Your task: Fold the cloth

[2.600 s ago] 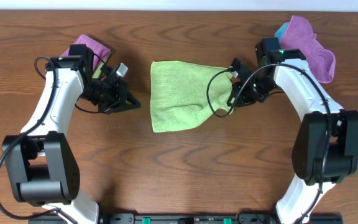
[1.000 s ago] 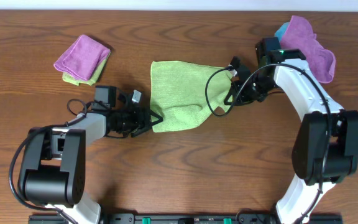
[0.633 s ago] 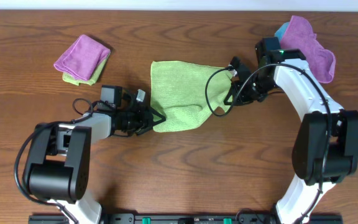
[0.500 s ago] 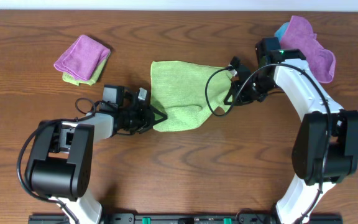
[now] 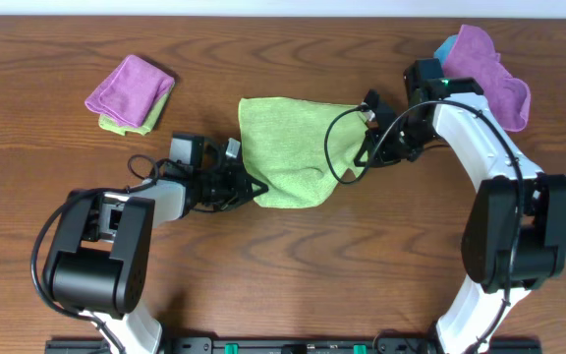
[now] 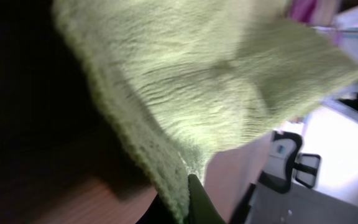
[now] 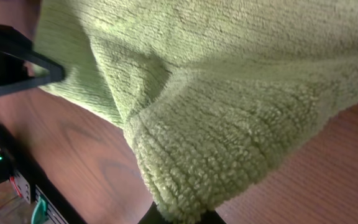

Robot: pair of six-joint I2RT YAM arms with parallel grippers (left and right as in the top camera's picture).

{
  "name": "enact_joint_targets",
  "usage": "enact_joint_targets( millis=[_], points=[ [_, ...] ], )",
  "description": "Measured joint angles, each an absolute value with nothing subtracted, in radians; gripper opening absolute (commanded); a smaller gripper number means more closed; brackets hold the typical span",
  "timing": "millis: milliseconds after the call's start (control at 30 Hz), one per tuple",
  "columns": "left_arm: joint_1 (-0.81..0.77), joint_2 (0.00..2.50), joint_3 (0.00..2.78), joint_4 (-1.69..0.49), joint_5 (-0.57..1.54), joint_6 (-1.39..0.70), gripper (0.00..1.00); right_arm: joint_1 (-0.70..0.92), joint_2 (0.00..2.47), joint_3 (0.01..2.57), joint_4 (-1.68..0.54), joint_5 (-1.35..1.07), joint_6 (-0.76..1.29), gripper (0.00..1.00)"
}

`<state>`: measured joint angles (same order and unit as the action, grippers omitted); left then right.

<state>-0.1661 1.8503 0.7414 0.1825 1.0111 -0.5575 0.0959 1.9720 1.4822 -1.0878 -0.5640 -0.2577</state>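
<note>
Your left gripper (image 5: 251,186) looks clamped on a corner of the cloth (image 5: 288,147), though its wrist view's murky. Your right gripper (image 5: 365,149) pinches the opposite edge, and the cloth spreads between them.

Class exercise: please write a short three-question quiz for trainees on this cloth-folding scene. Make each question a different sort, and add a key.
1. True or false: the lime-green soft microfibre cloth lies between the left end effector and the right end effector.
2. Which lies near the table's far left? A: a small folded purple cloth; B: a white ceramic plate; C: a blue plastic cup.
3. Fill in: the brown table top looks like ___.
Key: 1 true; 2 A; 3 wood.
</note>
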Motion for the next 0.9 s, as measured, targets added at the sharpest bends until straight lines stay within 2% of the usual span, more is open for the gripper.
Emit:
enact_joint_targets(
  millis=[300,700,900],
  points=[
    [-0.069,1.85,0.741,0.249,1.19,-0.611,0.06,0.096,1.972,1.473,-1.149,-0.528,-0.258,0.02],
    [-0.029,1.85,0.741,0.233,1.351,-0.633,0.06,0.102,1.972,1.196,-1.103,-0.531,-0.257,0.01],
    [-0.002,1.85,0.742,0.171,1.434,-0.632,0.06,0.104,1.972,1.17,-1.102,-0.534,-0.257,0.02]
  ],
)
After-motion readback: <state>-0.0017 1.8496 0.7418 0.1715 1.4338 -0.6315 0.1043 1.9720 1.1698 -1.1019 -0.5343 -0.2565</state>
